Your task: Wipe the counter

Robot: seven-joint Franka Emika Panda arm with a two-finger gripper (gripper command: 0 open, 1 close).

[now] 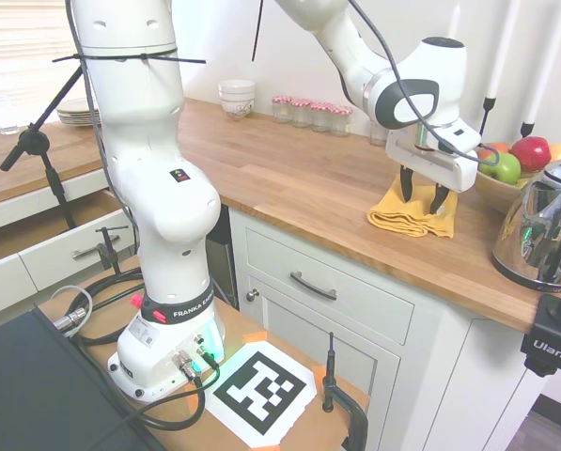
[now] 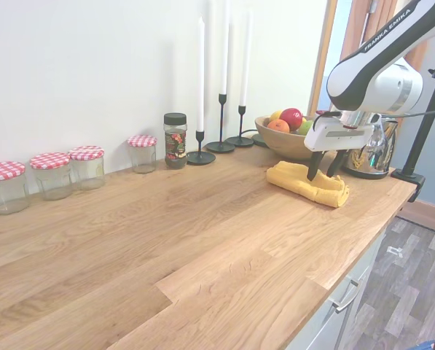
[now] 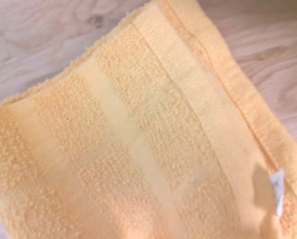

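gripper (image 2: pixel 325 173) hangs with fingers parted fairly wide, tips at or just above the folded yellow towel (image 2: pixel 307 184), nothing clamped; the towel lies straight beneath it on the counter (image 2: pixel 166 240), whose bare wood runs off to its left; judged best to press down on the cloth's middle before sweeping, minding the fruit bowl (image 2: pixel 290 143) and kettle (image 2: pixel 369 153) just behind

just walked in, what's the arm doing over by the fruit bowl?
The gripper is open, fingers straddling a folded yellow towel on the wooden counter, just in front of the fruit bowl and beside the kettle. It isn't closed on the towel yet, so wiping looks yet to start. The wrist view shows towel and some bare counter.
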